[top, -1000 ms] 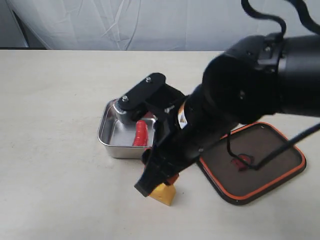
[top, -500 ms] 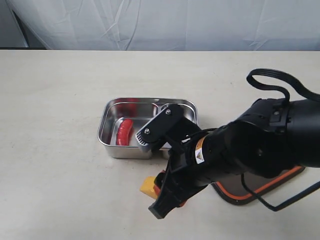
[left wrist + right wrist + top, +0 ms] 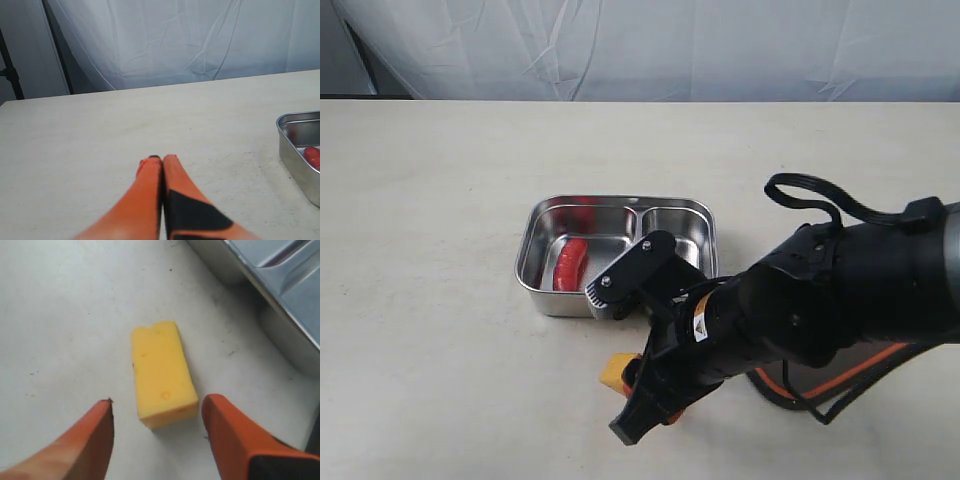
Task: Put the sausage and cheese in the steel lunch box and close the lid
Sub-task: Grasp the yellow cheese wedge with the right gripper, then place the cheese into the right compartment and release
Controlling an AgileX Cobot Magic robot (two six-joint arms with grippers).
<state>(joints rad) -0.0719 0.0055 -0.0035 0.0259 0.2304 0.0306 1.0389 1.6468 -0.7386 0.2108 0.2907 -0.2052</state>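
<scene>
1 sausage (image 3: 569,264) | 1 cheese (image 3: 161,371) | 1 steel lunch box (image 3: 620,200) | right end effector (image 3: 158,407) spread | left end effector (image 3: 161,161) pressed together

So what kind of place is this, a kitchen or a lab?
Probably a robot test bench, not a kitchen: pale table, white cloth backdrop behind it, black robot arm over the cheese.

The pale table (image 3: 430,300) bears the steel lunch box (image 3: 675,232), the cheese (image 3: 613,374) beside it, and the lid (image 3: 810,378).
</scene>
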